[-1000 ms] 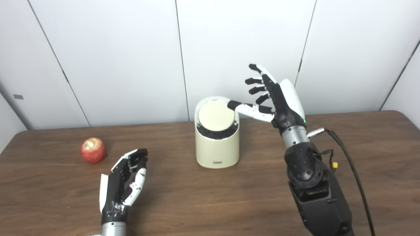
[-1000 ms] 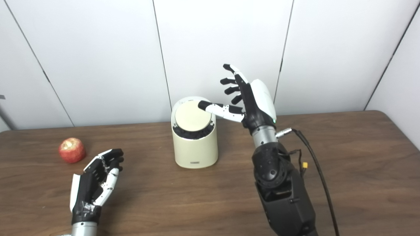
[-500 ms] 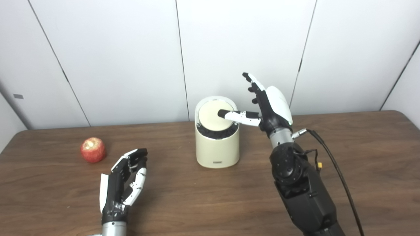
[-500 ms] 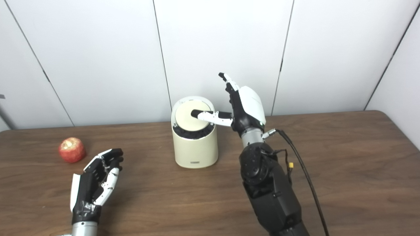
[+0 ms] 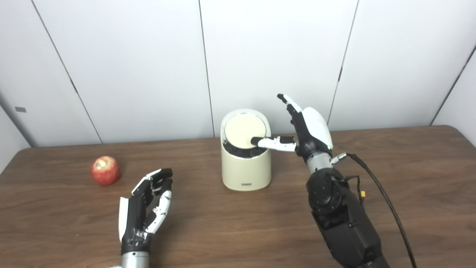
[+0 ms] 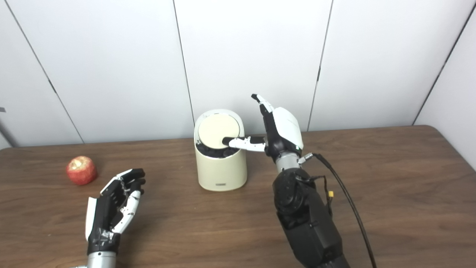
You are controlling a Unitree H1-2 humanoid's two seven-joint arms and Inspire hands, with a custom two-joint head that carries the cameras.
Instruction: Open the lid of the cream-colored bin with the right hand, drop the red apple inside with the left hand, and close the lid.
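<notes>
The cream-colored bin (image 5: 246, 169) stands at the table's middle. Its round lid (image 5: 243, 130) is tilted, with a dark gap along its front edge. My right hand (image 5: 305, 128) is open beside the bin's right side, fingers up. Its thumb (image 5: 270, 142) reaches left onto the lid's front right edge. The red apple (image 5: 105, 170) sits on the table at the left. My left hand (image 5: 143, 208) is partly closed and empty, below and right of the apple, apart from it.
The brown wooden table (image 5: 238, 230) runs across the view, with white wall panels (image 5: 148, 56) behind it. A black cable (image 5: 386, 204) trails from my right wrist over the table's right side.
My right hand has come down and left; its thumb slid from the lid's right rim to its front edge. My left hand shifted slightly to the right. The apple has not moved.
</notes>
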